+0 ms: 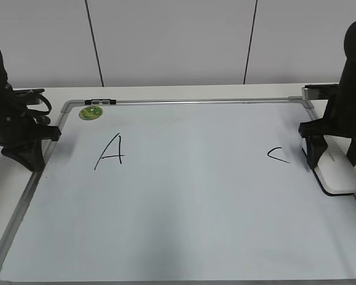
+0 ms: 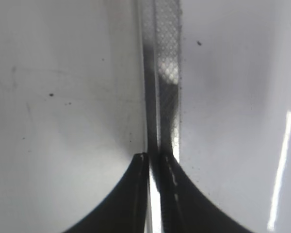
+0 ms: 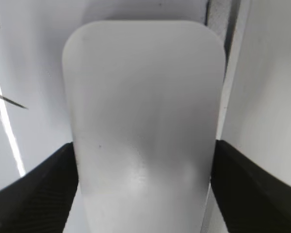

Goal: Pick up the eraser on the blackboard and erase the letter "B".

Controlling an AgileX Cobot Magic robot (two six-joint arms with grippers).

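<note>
- One blackboard lay flat on the white bench, grey-framed, with one green round sticker near its far-left corner.
- Two letters showed in the exterior view: a black "A" on the left and a small "C" on the right; no letter "B" was visible.
- One eraser sat at the board's right edge, just right of the "C".
- The right pincer pointed down over the eraser's far end, its two fingers open and flanking the sides, not gripping it.
- The left pincer rested low at the board's left frame, its fingers closed together on nothing.
</note>
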